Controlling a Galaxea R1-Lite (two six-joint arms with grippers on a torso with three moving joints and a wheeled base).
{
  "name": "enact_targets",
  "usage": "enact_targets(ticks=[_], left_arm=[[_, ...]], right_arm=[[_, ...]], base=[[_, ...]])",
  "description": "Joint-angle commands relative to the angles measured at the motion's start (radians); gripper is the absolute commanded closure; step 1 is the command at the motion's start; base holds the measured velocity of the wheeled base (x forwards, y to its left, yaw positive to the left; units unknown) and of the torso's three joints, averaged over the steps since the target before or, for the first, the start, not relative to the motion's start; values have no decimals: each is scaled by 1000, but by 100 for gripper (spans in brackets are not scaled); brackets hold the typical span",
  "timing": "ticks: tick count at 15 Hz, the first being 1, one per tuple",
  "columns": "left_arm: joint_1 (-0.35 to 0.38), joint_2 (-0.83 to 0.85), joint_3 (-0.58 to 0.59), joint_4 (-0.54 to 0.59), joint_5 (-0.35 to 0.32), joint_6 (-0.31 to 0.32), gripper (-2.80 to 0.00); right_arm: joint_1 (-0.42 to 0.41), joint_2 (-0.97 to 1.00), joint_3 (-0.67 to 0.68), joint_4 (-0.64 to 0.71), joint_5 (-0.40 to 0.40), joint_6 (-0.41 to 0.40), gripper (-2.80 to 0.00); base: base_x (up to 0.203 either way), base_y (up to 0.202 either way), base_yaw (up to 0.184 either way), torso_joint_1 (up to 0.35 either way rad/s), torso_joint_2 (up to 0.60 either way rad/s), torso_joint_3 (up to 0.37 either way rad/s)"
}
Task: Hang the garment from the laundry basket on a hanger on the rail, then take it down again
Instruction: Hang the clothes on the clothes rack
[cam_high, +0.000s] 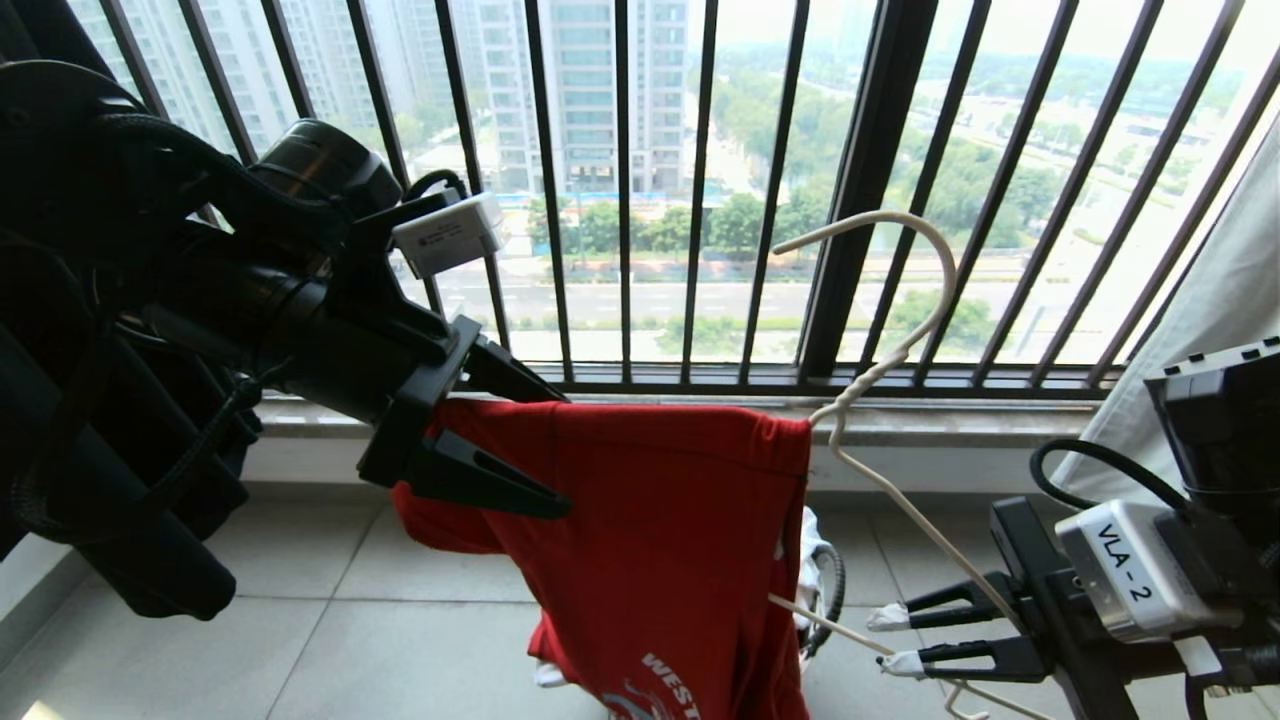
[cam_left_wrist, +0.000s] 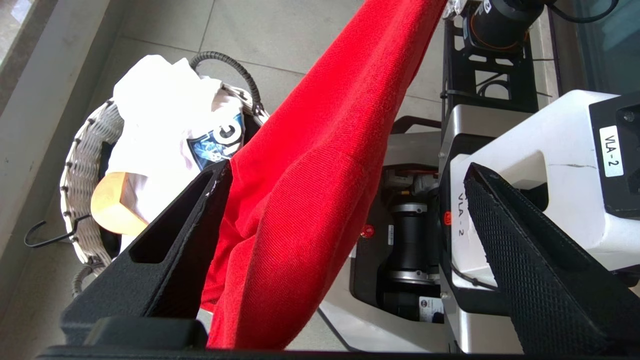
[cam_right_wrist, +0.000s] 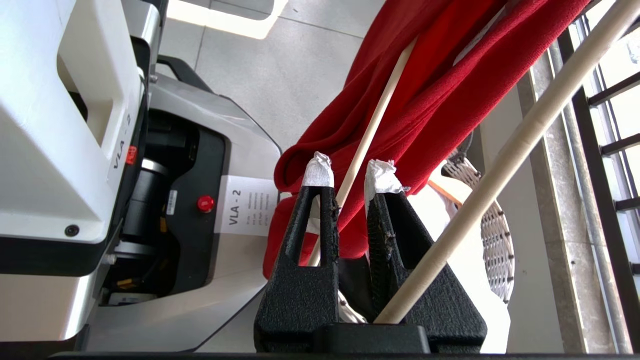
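Shirt (cam_high: 650, 520) draped on hanger (cam_high: 905, 330) at centre, basket (cam_left_wrist: 82, 165) on floor below; right gripper (cam_high: 895, 640), at four o'clock, clenched on hanger rod; left gripper (cam_high: 500, 440), at nine o'clock, spread wide around shoulder fabric, should close only on cloth

We lose the lower part of the red short-sleeved T-shirt (cam_high: 650, 540) past the head view's bottom edge, its white "WEST" lettering cut short. The shirt hides one arm of the thin off-white hanger (cam_high: 900, 350) and most of the small round woven laundry basket (cam_high: 828, 590).
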Motion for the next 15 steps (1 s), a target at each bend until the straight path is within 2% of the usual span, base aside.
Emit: enact_targets(ticks=[1, 4, 6, 7, 10, 11, 13, 15], left_arm=[[-1, 4, -1, 2, -3, 3, -280], [-1, 6, -39, 4, -1, -7, -280], [12, 7, -85, 1, -3, -65, -280], [36, 4, -101, -1, -10, -74, -280], [48, -20, -116, 1, -20, -82, -280], [48, -34, -117, 2, -24, -118, -280], [48, -72, -141, -2, -17, -297, -280], [48, -87, -202, -5, 30, -465, -280]], right_arm=[[-2, 0, 0, -1, 4, -6, 0], [-2, 6, -1, -1, 4, -8, 0], [-2, 6, -1, -1, 4, -8, 0], [-2, 8, -1, -1, 4, -8, 0], [-2, 12, -1, 0, 4, -4, 0], [-3, 12, 0, 2, 2, -3, 0], [-3, 11, 11, 5, -2, -2, 0], [-3, 12, 11, 5, -4, -1, 0]], base=[[0, 0, 0, 0, 0, 0], [0, 0, 0, 0, 0, 0], [0, 0, 0, 0, 0, 0], [0, 0, 0, 0, 0, 0], [0, 0, 0, 0, 0, 0], [0, 0, 0, 0, 0, 0], [0, 0, 0, 0, 0, 0], [0, 0, 0, 0, 0, 0]])
